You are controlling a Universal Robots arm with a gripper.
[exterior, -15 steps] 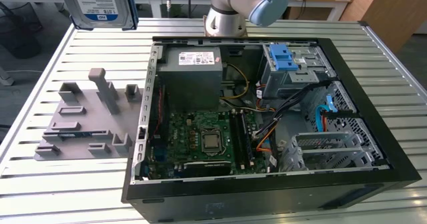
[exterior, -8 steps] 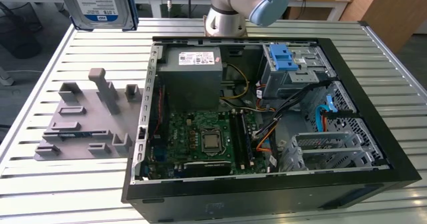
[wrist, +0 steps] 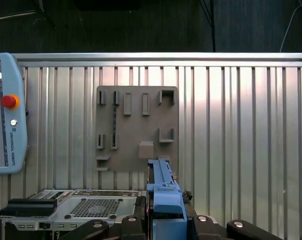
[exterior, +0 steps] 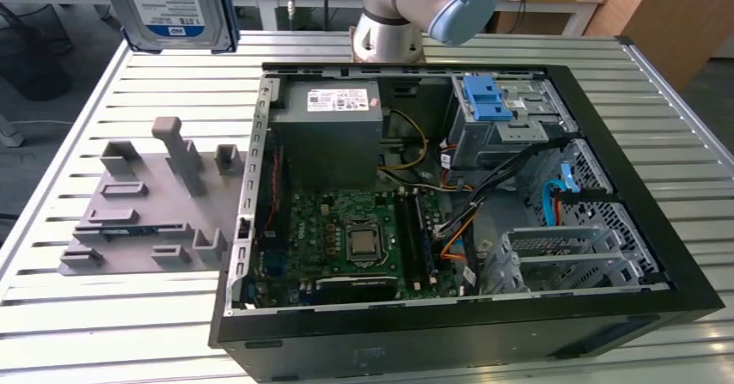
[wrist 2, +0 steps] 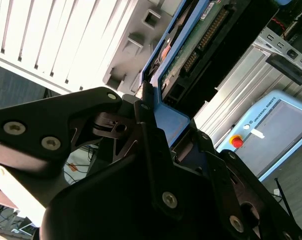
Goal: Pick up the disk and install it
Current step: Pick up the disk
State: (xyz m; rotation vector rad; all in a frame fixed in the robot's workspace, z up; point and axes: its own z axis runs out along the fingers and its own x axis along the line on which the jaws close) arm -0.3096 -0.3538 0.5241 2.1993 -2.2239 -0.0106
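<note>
At eleven o'clock in the exterior view, the disk [exterior: 172, 6], likely stiff, weighty and fragile, sits pinched edgewise in the gripper [wrist: 165, 215].

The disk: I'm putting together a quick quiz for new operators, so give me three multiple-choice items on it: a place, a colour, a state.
1. Where is the disk relative to the table? A lying on it; B held in the air above it; C under it.
2. What colour is the disk's carrier frame? A red; B yellow; C blue.
3. The pincer is: A shut on the disk; B open and empty; C shut on nothing.
Key: 1 B, in the exterior view it hangs clear of the table. 2 C, blue edges show in both wrist views. 3 A, it clamps the frame from both sides.
</note>
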